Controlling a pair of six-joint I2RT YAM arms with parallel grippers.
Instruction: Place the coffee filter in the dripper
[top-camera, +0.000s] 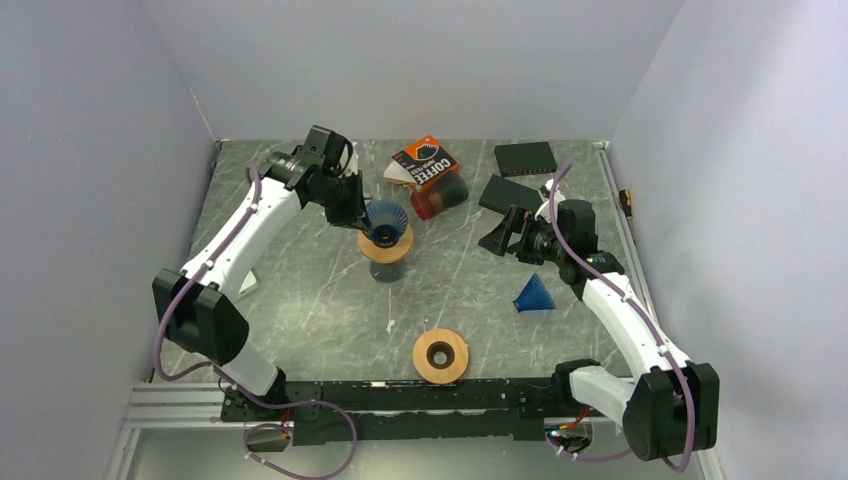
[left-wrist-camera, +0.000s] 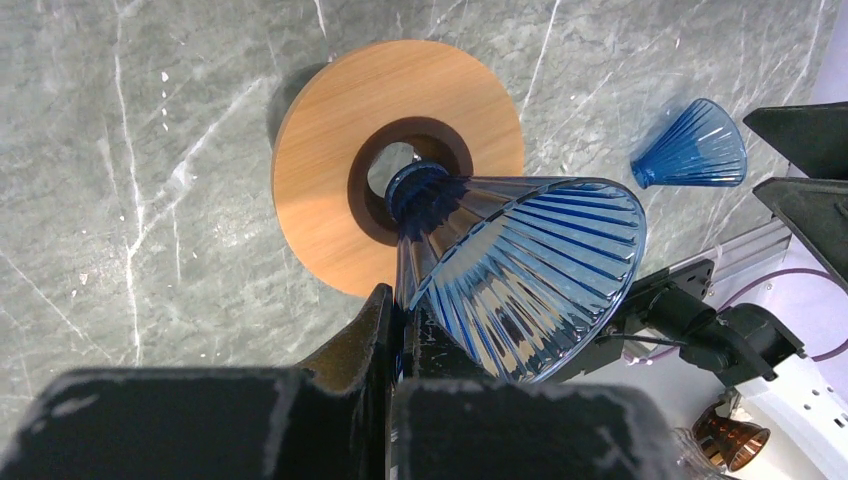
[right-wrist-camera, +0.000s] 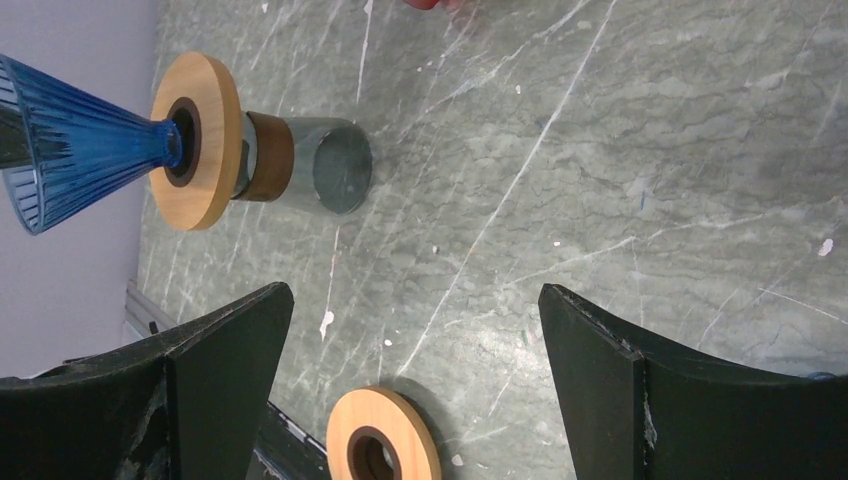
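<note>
Pinching the rim of a blue ribbed see-through cone dripper with the left gripper - jaws pressed together on the wall, cone tilted, narrow tip at the hole of a round wooden ring. Ring resting on a grey glass cylinder with a brown band.

Hovering over the grey marbled table with the right gripper - fingers spread wide, nothing between them.

At the far side, held by neither gripper, an orange-and-black pack of coffee filters, just beside a dark red jar lying on its side.

Near the right arm, a second blue cone on the table; near the front edge, a second wooden ring.
</note>
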